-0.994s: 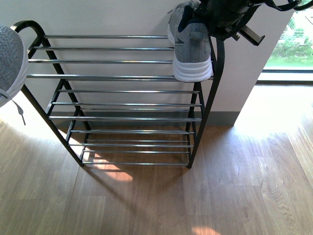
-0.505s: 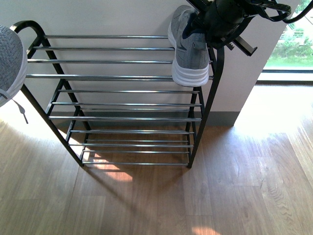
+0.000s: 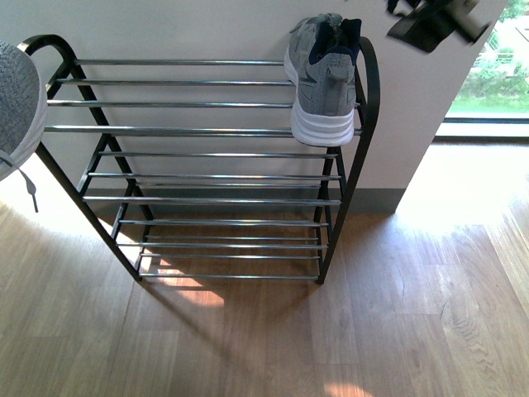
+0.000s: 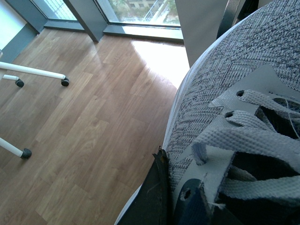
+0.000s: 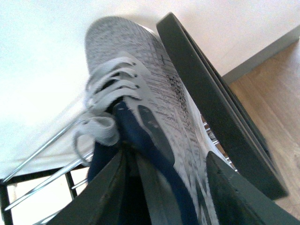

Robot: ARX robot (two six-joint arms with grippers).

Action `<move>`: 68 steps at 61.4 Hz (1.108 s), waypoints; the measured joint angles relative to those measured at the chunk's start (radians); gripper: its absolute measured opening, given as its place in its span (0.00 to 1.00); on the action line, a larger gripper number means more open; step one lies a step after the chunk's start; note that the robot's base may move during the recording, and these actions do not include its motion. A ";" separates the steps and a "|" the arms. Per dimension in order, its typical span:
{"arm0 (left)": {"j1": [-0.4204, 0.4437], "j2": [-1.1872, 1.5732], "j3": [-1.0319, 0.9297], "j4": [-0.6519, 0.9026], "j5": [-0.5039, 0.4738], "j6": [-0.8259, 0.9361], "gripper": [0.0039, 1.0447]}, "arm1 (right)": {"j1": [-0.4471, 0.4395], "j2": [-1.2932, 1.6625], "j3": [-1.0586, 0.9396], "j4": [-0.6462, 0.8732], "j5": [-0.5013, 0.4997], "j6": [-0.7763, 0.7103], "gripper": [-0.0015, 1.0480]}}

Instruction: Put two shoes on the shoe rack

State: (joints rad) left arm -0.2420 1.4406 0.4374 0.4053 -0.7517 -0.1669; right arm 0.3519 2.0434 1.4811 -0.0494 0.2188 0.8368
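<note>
1. The placed sneaker (image 3: 324, 87) was noted on the top tier of the shoe rack (image 3: 190, 130), at its right end, with the sole laid across several rods for support.
2. The right gripper (image 3: 431, 23) was recorded above and to the right, clear of it, jaws wide and empty.
3. The held sneaker (image 3: 16, 99) was carried aloft left of the rack, clamped beside its laces by the left gripper (image 4: 171, 197). It was judged to be 2nd in line for the bare rods.

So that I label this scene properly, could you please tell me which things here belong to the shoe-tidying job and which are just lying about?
Part of the job: shoe rack; sneaker on its top tier; raised sneaker at the left edge.
Just lying about: white wheeled legs; window.
</note>
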 joint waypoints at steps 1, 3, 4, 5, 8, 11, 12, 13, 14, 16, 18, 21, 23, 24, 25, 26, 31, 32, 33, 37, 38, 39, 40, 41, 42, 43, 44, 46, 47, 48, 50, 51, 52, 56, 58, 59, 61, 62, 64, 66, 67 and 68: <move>0.000 0.000 0.000 0.000 0.000 0.000 0.01 | -0.001 -0.025 -0.013 0.000 0.014 -0.029 0.67; 0.000 0.000 0.000 0.000 0.000 0.000 0.01 | -0.002 -0.056 -0.023 0.000 0.023 -0.052 0.72; 0.000 0.000 0.000 0.000 0.000 0.000 0.01 | -0.003 -0.071 -0.027 0.005 0.029 -0.077 0.75; 0.000 0.000 0.000 0.000 0.000 0.000 0.01 | -0.004 -0.079 -0.034 0.024 0.038 -0.086 0.76; 0.000 0.000 0.000 0.000 0.000 0.000 0.01 | -0.021 -0.139 -0.172 0.363 0.087 -0.306 0.65; 0.000 0.000 0.000 0.000 0.001 0.000 0.01 | -0.039 -0.179 -0.304 0.593 0.075 -0.466 0.56; 0.000 0.000 0.000 0.000 0.001 0.000 0.01 | -0.047 -0.193 -0.357 0.668 0.069 -0.523 0.53; 0.000 0.000 0.000 0.000 0.001 0.000 0.01 | -0.050 -0.201 -0.383 0.703 0.067 -0.550 0.51; 0.000 0.000 0.000 0.000 0.000 0.000 0.01 | -0.054 -0.209 -0.411 0.737 0.065 -0.563 0.50; 0.000 0.000 0.000 0.000 0.000 0.000 0.01 | -0.066 -0.232 -0.488 0.820 0.050 -0.631 0.45; 0.000 0.000 0.000 0.000 0.000 0.000 0.01 | -0.086 -0.274 -0.598 0.921 0.035 -0.712 0.36; 0.000 0.000 0.000 0.000 0.000 0.000 0.01 | -0.112 -0.331 -0.706 0.987 0.016 -0.762 0.26; 0.000 0.000 0.000 0.000 0.000 0.000 0.01 | -0.130 -0.380 -0.778 1.014 0.005 -0.786 0.18; 0.000 0.000 0.000 0.000 0.000 0.000 0.01 | -0.134 -0.389 -0.791 1.019 0.004 -0.788 0.16; 0.000 0.000 0.000 0.000 0.000 0.000 0.01 | -0.140 -0.409 -0.816 1.027 -0.004 -0.797 0.13; 0.000 0.000 0.000 0.000 0.000 0.000 0.01 | -0.145 -0.426 -0.840 1.035 -0.010 -0.801 0.09; 0.000 0.000 0.000 0.000 0.000 0.000 0.01 | -0.161 -0.481 -0.917 1.057 -0.036 -0.816 0.02; 0.000 0.000 0.000 0.000 0.000 0.000 0.01 | -0.166 -0.496 -0.940 1.060 -0.038 -0.818 0.02; 0.000 0.000 0.000 0.000 0.000 0.000 0.01 | -0.168 -0.503 -0.949 1.062 -0.042 -0.820 0.02; 0.000 0.000 0.000 0.000 0.000 0.000 0.01 | -0.183 -0.544 -1.011 1.071 -0.059 -0.826 0.02; 0.000 0.000 0.000 0.000 0.000 0.000 0.01 | -0.188 -0.558 -1.030 1.073 -0.062 -0.827 0.02; 0.000 0.000 0.000 0.000 0.000 0.000 0.01 | -0.191 -0.565 -1.039 1.074 -0.064 -0.827 0.02; 0.000 0.000 0.000 0.000 0.000 0.000 0.01 | -0.193 -0.572 -1.048 1.075 -0.067 -0.827 0.02; 0.000 0.000 0.000 0.000 0.000 0.000 0.01 | -0.198 -0.587 -1.065 1.077 -0.072 -0.828 0.02; 0.000 0.000 0.000 0.000 0.000 0.000 0.01 | -0.201 -0.594 -1.073 1.077 -0.074 -0.828 0.02; 0.000 0.000 0.000 0.000 0.000 0.000 0.01 | -0.206 -0.609 -1.089 1.078 -0.079 -0.829 0.02; 0.000 0.000 0.000 0.000 0.000 0.000 0.01 | -0.209 -0.617 -1.096 1.078 -0.080 -0.829 0.02; 0.000 0.000 0.000 0.000 0.000 0.000 0.01 | -0.218 -0.645 -1.126 1.078 -0.086 -0.830 0.02; 0.000 0.000 0.000 0.000 0.000 0.000 0.01 | -0.222 -0.660 -1.140 1.078 -0.090 -0.830 0.02; 0.000 0.000 0.000 0.000 0.000 0.000 0.01 | -0.226 -0.674 -1.154 1.078 -0.095 -0.830 0.02; 0.000 0.000 0.000 0.000 0.000 0.000 0.01 | -0.233 -0.702 -1.181 1.078 -0.103 -0.830 0.02; 0.000 0.000 0.000 0.000 0.000 0.000 0.01 | -0.235 -0.709 -1.187 1.078 -0.106 -0.830 0.02; 0.000 0.000 0.000 0.000 0.000 0.000 0.01 | -0.238 -0.723 -1.199 1.077 -0.109 -0.830 0.02; 0.000 0.000 0.000 0.000 0.000 0.000 0.01 | -0.249 -0.772 -1.239 1.069 -0.121 -0.831 0.02; 0.000 0.000 0.000 0.000 0.000 0.000 0.01 | -0.254 -0.792 -1.253 1.064 -0.127 -0.831 0.02; 0.000 0.000 0.000 0.000 0.000 0.000 0.01 | -0.257 -0.812 -1.267 1.058 -0.131 -0.831 0.02; 0.000 0.000 0.000 0.000 0.000 0.000 0.01 | -0.264 -0.838 -1.284 1.048 -0.135 -0.831 0.02; 0.000 0.000 0.000 0.000 0.000 0.000 0.01 | -0.268 -0.858 -1.297 1.040 -0.138 -0.831 0.02; 0.000 0.000 0.000 0.000 0.000 0.000 0.01 | -0.274 -0.871 -1.317 1.047 -0.142 -0.831 0.02; 0.000 0.000 0.000 0.000 0.000 0.000 0.01 | -0.283 -0.879 -1.347 1.082 -0.155 -0.831 0.02; 0.000 0.000 0.000 0.000 0.000 0.000 0.01 | -0.298 -0.887 -1.357 1.081 -0.177 -0.831 0.02; 0.000 0.000 0.000 0.000 0.000 0.000 0.01 | -0.311 -0.895 -1.367 1.075 -0.202 -0.831 0.02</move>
State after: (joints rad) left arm -0.2420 1.4406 0.4374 0.4053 -0.7517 -0.1669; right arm 0.0406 1.1488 0.1143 1.0260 0.0170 0.0055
